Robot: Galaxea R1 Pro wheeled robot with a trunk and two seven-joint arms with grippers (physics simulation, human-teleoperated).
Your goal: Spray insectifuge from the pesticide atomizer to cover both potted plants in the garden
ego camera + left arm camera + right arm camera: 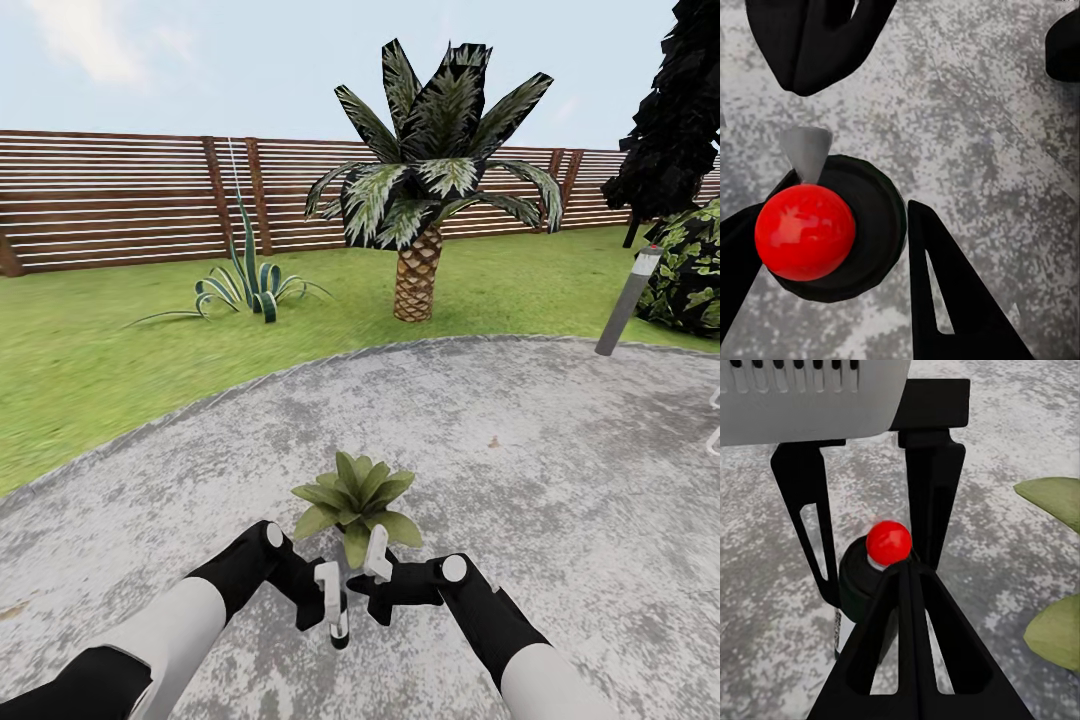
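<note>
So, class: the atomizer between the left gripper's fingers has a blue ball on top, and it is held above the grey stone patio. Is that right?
Not quite. The ball on top of the pesticide atomizer is red, not blue, as the left wrist view shows. The rest holds: it sits between the left gripper fingers, above the grey stone patio.

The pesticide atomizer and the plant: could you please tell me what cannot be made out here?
- Pesticide atomizer label: right wrist view, mostly hidden behind the right fingers, unreadable.
- Its body: left wrist view, seen from above, covered by its red cap.
- Potted plant pot: head view, hidden behind the right gripper and leaves.
</note>
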